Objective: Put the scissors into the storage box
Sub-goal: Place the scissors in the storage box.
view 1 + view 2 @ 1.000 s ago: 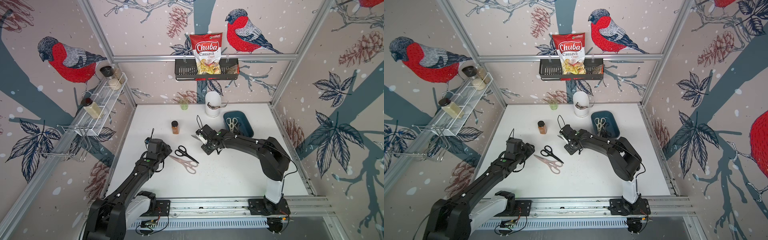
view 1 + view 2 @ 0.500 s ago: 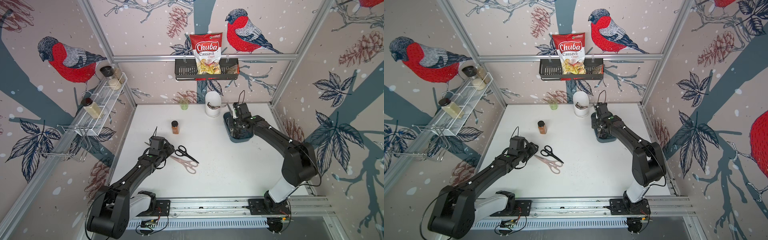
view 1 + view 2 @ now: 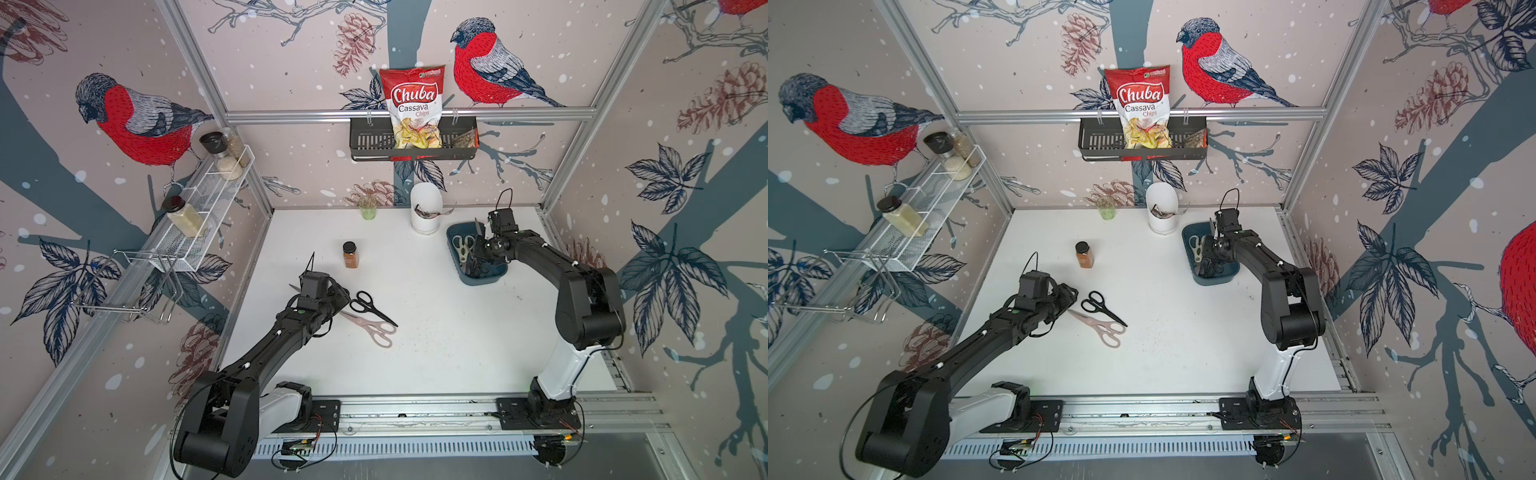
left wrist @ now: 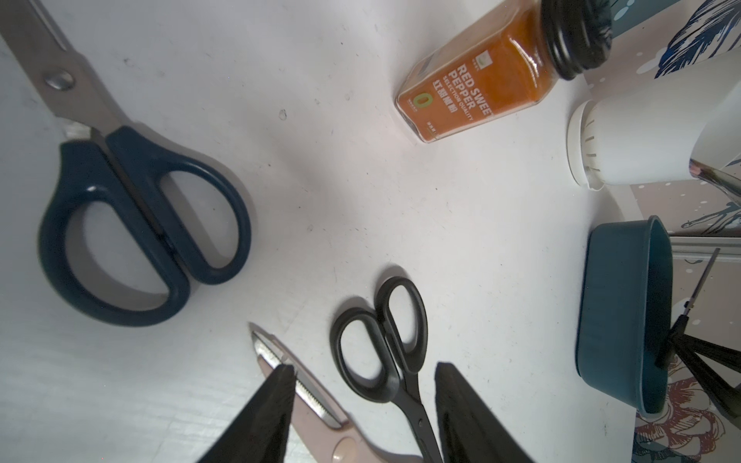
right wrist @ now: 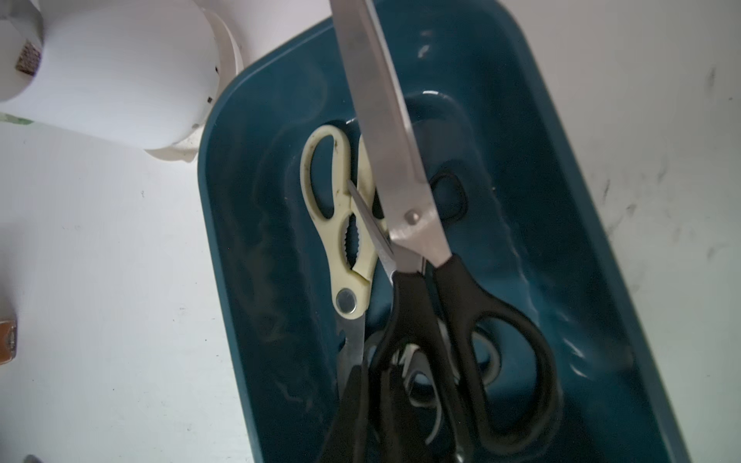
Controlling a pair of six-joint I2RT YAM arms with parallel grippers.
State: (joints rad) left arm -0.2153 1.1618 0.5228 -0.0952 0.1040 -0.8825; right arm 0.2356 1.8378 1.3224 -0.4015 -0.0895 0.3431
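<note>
Three scissors lie uncollected on the counter (image 3: pixel 436 357) near the left claw (image 4: pixel 363 368), its jaws apart: pink shears (image 3: pixel 370 327), a small black pair (image 3: pixel 371 306) and a large dark-handled pair (image 4: pixel 140 224), while the right claw (image 3: pixel 478 254), clamped on a black-handled pair (image 5: pixel 401 180), hangs over the storage box (image 5: pixel 248 224) holding cream shears (image 5: pixel 345 244).

The right gripper (image 3: pixel 478 257) has swung from mid-table over the shallow teal plastic storage box (image 3: pixel 486 279), carrying large black-handled steel scissors (image 5: pixel 401 160); the left gripper (image 4: pixel 363 366) has edged forward.
</note>
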